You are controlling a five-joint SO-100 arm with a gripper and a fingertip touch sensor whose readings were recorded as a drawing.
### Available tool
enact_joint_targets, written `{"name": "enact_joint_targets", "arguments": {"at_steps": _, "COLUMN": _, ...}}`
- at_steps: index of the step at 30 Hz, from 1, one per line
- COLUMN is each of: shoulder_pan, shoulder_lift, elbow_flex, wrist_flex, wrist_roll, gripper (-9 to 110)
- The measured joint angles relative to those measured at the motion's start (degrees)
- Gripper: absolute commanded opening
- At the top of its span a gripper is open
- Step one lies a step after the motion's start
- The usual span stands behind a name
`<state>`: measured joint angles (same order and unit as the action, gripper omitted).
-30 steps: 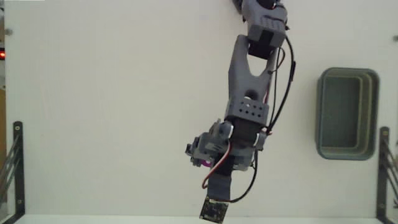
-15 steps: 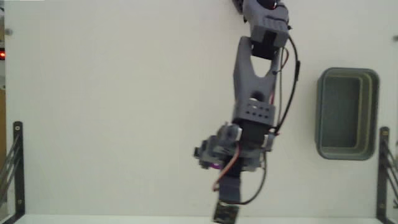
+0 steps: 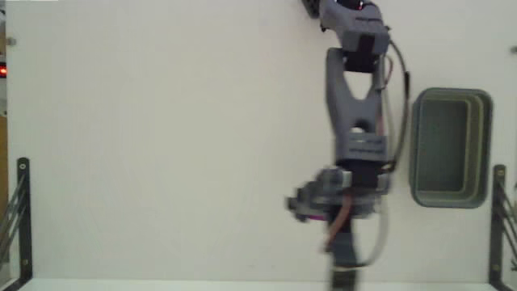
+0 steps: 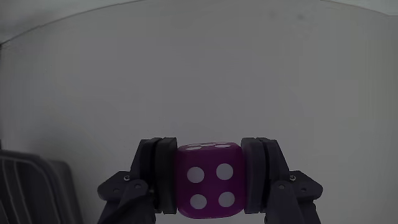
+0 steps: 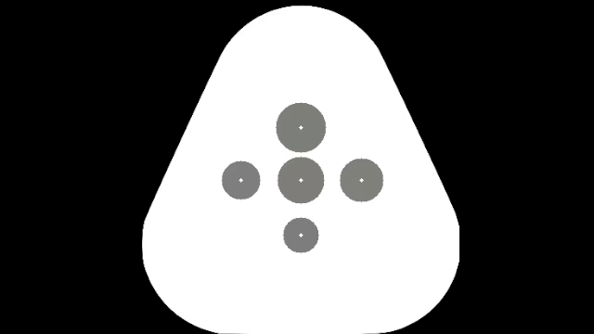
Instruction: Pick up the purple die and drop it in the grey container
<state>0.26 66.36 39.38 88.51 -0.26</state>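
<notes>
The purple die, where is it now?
In the wrist view the purple die sits clamped between the pincer fingers, low in the middle, above the white table.

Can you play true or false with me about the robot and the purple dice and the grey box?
1. The gripper is squeezing the purple die. True.
2. The die is lying inside the grey container. False: it sits between the gripper's fingers, and nothing shows inside the container.
3. The die face toward the wrist camera shows four white dots. True.
4. In the fixed view the container is on the left side. False: it is on the right.
</notes>
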Motion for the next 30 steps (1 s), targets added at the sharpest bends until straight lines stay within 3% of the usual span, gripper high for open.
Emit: {"name": "enact_joint_targets", "arguments": {"at_steps": 30, "shoulder_pan": -24.79, "shoulder_lift": 15.03, "elbow_flex": 18.72, "wrist_flex": -3.96, "wrist_roll": 0.00, "gripper": 59}}
